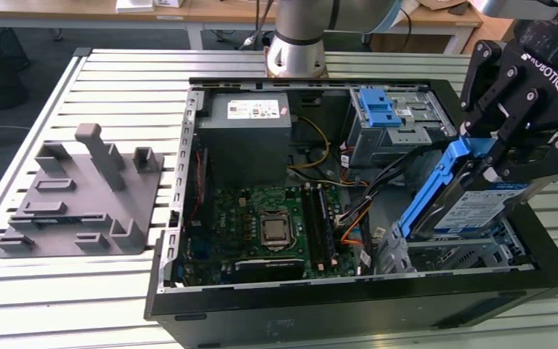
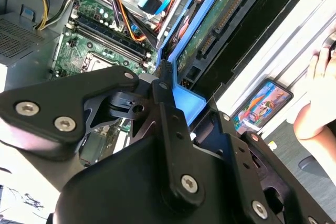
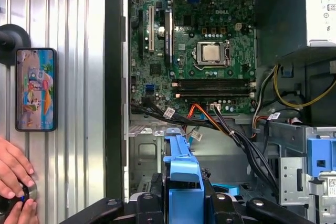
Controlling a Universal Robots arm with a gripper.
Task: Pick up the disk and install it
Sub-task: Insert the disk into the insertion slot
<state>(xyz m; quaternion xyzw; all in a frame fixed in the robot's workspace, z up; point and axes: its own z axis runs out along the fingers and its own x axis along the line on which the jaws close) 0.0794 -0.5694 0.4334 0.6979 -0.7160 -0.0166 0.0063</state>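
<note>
Exterior view: black gripper [image 1: 505, 161] pinches silver rectangular disk in blue plastic carrier [image 1: 468, 207]. Its long axis tilts toward 7 o'clock, low end at grey metal bay [image 1: 463, 254].
Second wrist view: fingers [image 2: 167, 108] clamp carrier edge.
First wrist view: disk straight ahead, over bay.

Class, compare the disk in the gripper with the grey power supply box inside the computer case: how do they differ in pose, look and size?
The disk is held tilted by the gripper; the power supply box sits square inside the case. The disk has a blue frame around it; the power supply box is plain grey. The disk is thin and the smaller of the two; the power supply box is bulky. Both carry a mostly white label.
</note>
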